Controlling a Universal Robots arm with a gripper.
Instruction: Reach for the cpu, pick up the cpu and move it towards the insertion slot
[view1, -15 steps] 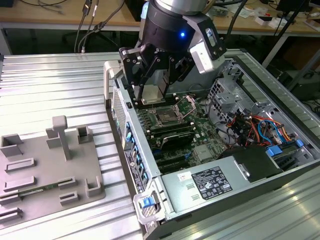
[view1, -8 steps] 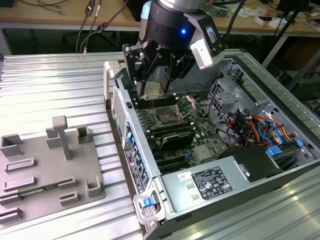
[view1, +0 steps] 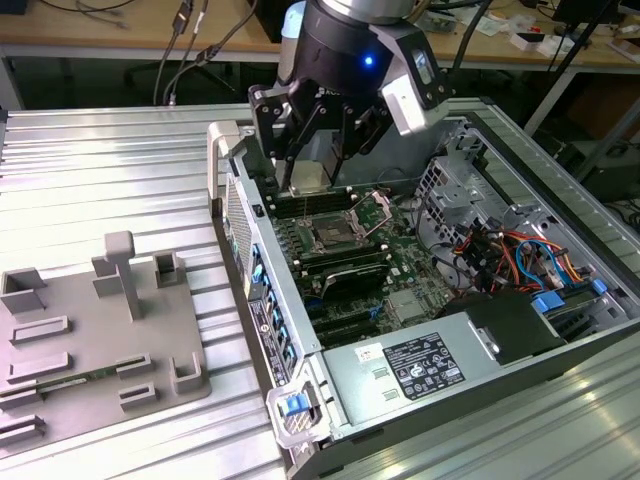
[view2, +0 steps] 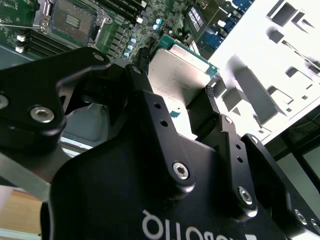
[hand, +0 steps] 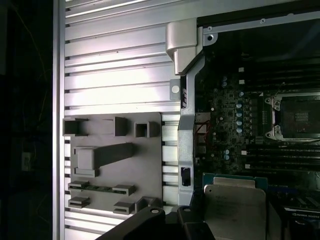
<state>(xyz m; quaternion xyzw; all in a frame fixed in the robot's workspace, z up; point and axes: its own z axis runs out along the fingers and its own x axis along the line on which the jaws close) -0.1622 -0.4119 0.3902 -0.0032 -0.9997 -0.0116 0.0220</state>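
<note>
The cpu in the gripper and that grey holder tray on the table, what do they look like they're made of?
The cpu: brushed silvery metal top, judging by its dull sheen, on a thin green board rim. The grey holder tray: matte and uniform, probably plastic, possibly printed. The gripper is shut on the cpu.

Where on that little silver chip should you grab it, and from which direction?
By its two opposite thin edges, coming down from above its flat face. The cpu is a thin flat square, so only its rim offers purchase. The gripper holds it that way now, a finger on each side, above the open computer case.
</note>
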